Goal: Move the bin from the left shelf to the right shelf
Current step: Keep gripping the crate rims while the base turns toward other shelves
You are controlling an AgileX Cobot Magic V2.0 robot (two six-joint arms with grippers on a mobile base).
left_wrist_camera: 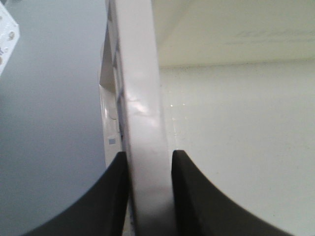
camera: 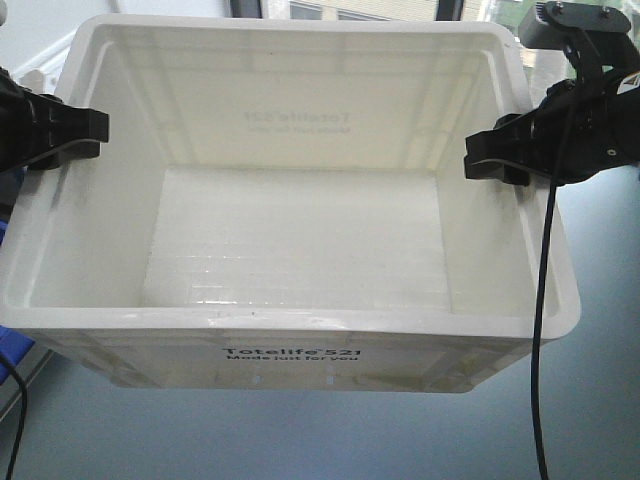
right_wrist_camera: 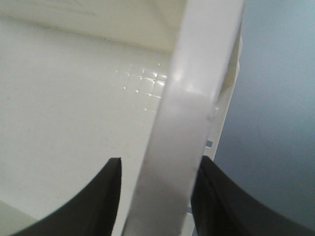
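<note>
The bin [camera: 290, 250], a large white tote with black "Totelife 521" print on its near side, fills the front view and is empty. My left gripper [camera: 92, 130] is clamped over the bin's left rim [left_wrist_camera: 142, 98], with one black finger [left_wrist_camera: 110, 196] outside the wall and the other inside. My right gripper [camera: 482, 160] straddles the right rim [right_wrist_camera: 192, 98]. Its outer finger [right_wrist_camera: 221, 201] presses the wall, and the inner one shows a thin gap to the rolled rim. In the wrist views, the left gripper [left_wrist_camera: 150, 157] and the right gripper [right_wrist_camera: 158, 164] both have the rim between their fingers.
Grey floor [camera: 300, 440] shows under and in front of the bin. A black cable [camera: 540, 350] hangs from the right arm past the bin's right corner, and another cable [camera: 15, 420] runs at lower left. A blue object [camera: 4, 235] peeks in at the left edge.
</note>
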